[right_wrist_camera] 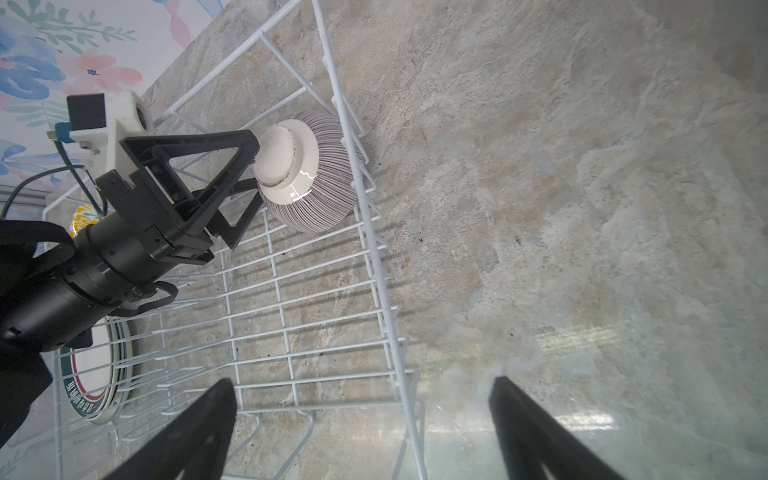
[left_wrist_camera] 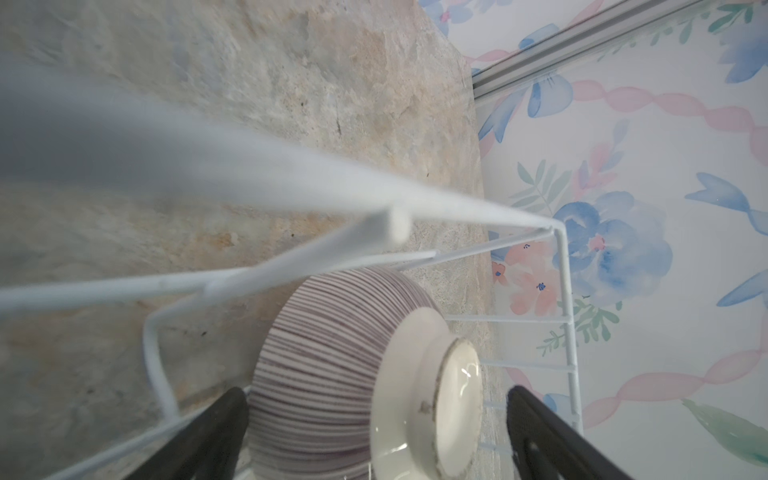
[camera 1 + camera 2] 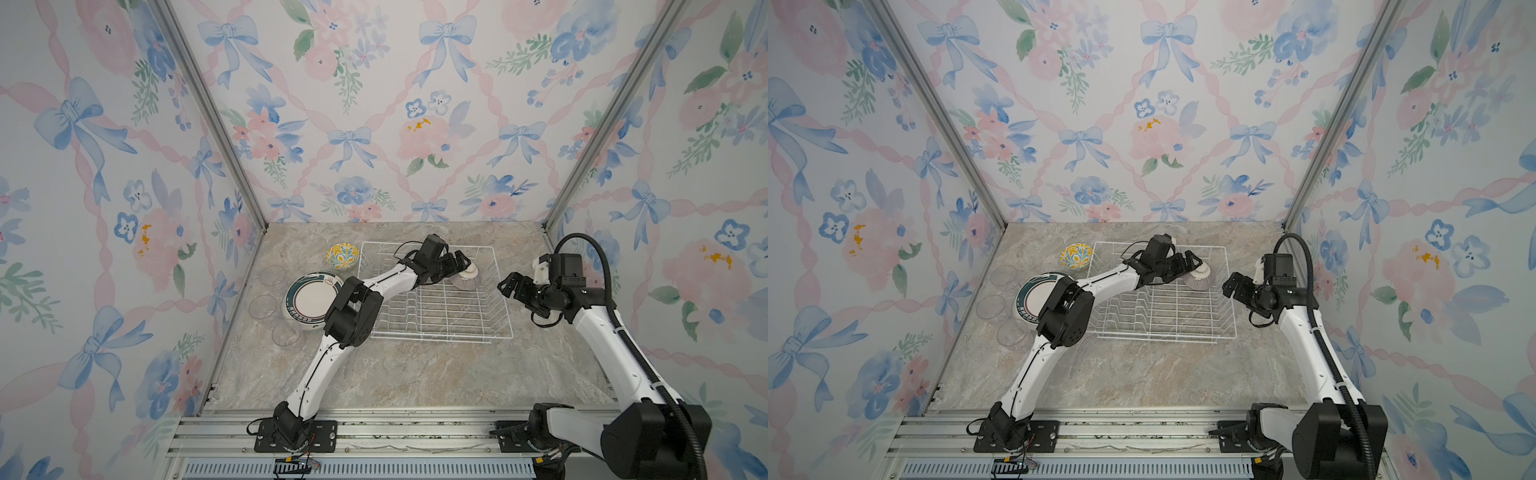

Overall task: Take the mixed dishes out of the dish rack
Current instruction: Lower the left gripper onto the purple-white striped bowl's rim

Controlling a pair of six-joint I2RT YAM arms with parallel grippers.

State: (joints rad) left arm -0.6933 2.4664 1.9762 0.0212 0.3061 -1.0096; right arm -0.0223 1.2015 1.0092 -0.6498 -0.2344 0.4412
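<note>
Lighting is bright, diffuse and even in both top views; the aluminium posts splay outward toward the picture edges. In the right wrist view, dish rack wires cast thin shadows on the counter, and a pale glare patch lies beside the rack. In the left wrist view, the nearest rack wire is heavily out of focus, and the purple-striped bowl carries small highlights on its foot.

dish rack: one.
bowls: two. One purple-striped bowl sits inside the dish rack at its far right corner, and one yellow-blue floral bowl sits outside by its far left corner.
plates: one stack left of the dish rack, green-rimmed plate on top, at least one more beneath. The full count cannot be told.
glass cups: three, left of the dish rack, left of the plates too.
grippers: two. The left gripper is over the dish rack, and the right gripper is at its right side.
</note>
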